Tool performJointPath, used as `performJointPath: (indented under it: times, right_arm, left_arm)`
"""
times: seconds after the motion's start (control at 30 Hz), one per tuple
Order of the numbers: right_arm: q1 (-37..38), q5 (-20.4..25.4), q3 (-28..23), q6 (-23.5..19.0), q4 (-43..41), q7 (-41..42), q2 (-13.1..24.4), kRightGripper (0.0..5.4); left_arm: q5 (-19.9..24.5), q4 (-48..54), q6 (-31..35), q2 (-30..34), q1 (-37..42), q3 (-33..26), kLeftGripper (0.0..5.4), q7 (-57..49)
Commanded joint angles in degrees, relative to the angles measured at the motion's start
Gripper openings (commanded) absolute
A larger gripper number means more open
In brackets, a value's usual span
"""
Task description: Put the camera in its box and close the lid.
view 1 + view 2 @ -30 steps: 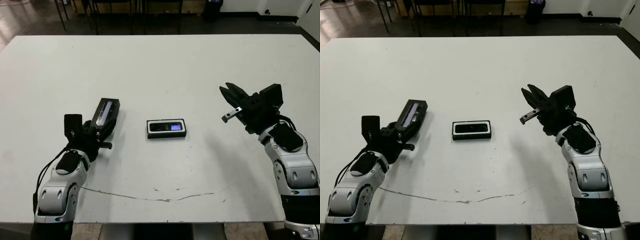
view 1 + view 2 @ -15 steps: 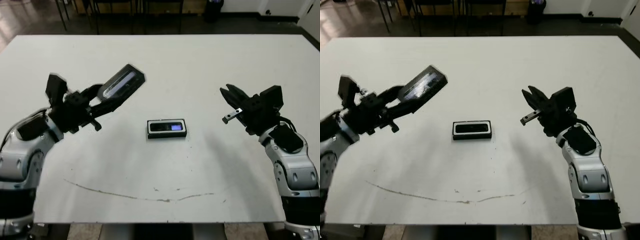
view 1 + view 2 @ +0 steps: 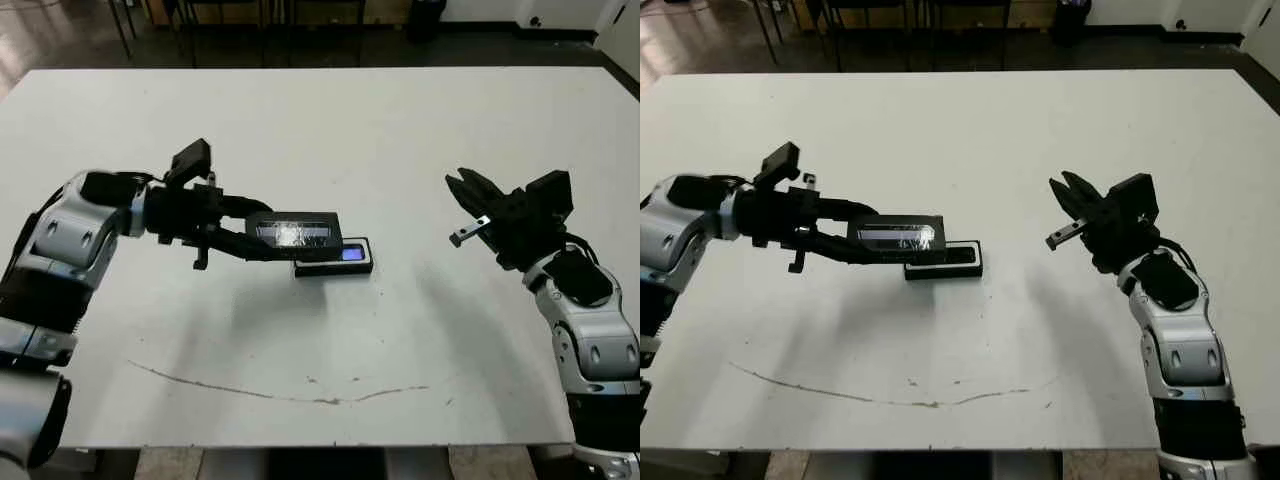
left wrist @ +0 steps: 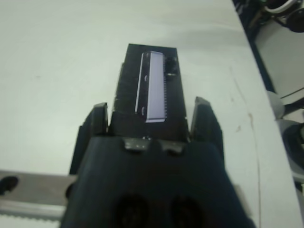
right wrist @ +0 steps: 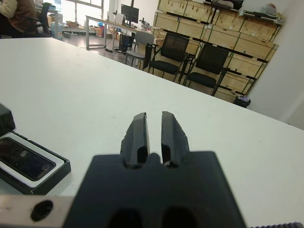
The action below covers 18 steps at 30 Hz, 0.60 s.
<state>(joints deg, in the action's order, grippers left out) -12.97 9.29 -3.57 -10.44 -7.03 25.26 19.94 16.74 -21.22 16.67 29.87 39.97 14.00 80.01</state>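
Lid over the box
My left gripper (image 3: 243,238) pinched the lid (image 3: 293,231) by its long edges above the box (image 3: 345,265); stiff, light, probably slippery. My right gripper (image 5: 153,134) hung nearly pressed together.

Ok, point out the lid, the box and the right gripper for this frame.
lid (image 3: 292,232), left eye view, on its glossy window strip.
box (image 3: 958,267), right eye view, on its near black rim.
right gripper (image 5: 153,131), right wrist view, midway between its two fingertips.

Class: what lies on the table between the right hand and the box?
Nothing: both eye views show bare white table between the right hand and the box.
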Motion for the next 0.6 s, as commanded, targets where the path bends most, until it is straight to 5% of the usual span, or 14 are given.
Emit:
performJointPath:
  times: [0.03, 0.6]
  right_arm:
    - [0.1, 0.6, -0.5, -1.2, 0.5, 0.2, 0.6, 0.00]
    - [0.5, 0.6, -1.0, -1.3, 0.1, 0.4, 1.5, 0.00]
  left_arm:
    - [-1.2, -2.7, -0.7, -1.5, 0.9, 0.8, 1.28, 0.7]
    - [-5.9, -10.4, -5.5, -7.1, 2.1, 0.0, 1.28, -5.1]
